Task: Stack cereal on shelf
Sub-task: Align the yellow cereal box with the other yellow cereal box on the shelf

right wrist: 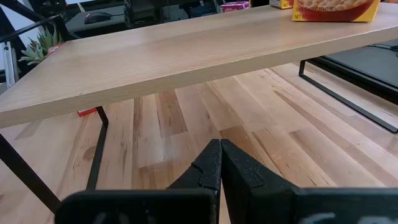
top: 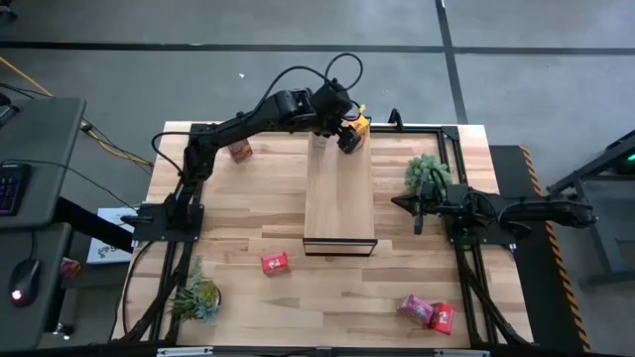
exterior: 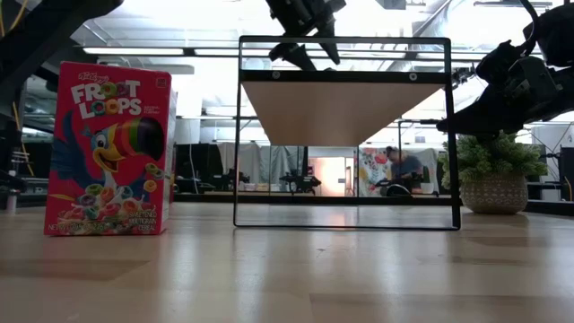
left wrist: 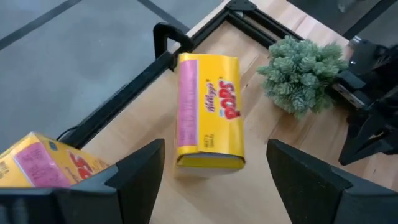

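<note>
The shelf (top: 339, 193) stands mid-table, its length running from near to far. My left gripper (top: 348, 136) is open over the shelf's far right corner. In the left wrist view its fingers stand either side of a yellow cereal box (left wrist: 209, 115), above it; the box stands upright on the shelf and shows in the high view (top: 360, 123). A second yellow box (left wrist: 37, 165) sits beside the left finger and shows on the shelf's far end in the right wrist view (right wrist: 336, 9). My right gripper (right wrist: 219, 162) is shut and empty, low beside the shelf's right side (top: 418, 206).
A pink box (top: 239, 150) lies at the far left. A red box (top: 275, 262) stands near the shelf's near end and shows in the low view (exterior: 108, 148). A pink box (top: 415, 308) and a red box (top: 442, 317) lie near right. Plants stand at right (top: 429, 171) and near left (top: 195, 297).
</note>
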Tool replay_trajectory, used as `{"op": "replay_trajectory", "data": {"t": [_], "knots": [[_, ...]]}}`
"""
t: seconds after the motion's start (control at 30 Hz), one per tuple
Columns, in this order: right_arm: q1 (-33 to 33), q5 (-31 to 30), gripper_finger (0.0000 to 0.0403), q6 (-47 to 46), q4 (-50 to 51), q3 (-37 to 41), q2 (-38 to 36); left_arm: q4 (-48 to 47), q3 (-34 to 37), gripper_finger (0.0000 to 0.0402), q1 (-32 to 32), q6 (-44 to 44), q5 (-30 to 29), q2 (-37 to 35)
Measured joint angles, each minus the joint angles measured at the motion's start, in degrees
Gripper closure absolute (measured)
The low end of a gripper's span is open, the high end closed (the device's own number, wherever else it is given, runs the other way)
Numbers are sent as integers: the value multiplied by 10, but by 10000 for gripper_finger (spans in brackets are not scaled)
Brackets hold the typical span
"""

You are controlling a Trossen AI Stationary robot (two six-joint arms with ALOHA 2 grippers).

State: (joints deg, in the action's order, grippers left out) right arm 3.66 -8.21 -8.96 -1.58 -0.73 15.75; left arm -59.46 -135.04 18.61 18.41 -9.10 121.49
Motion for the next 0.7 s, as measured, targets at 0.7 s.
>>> {"op": "replay_trajectory", "data": {"t": [0.7], "knots": [[0,0,402,0,0,0,0,50,0,129,28,16,31,-37]]}}
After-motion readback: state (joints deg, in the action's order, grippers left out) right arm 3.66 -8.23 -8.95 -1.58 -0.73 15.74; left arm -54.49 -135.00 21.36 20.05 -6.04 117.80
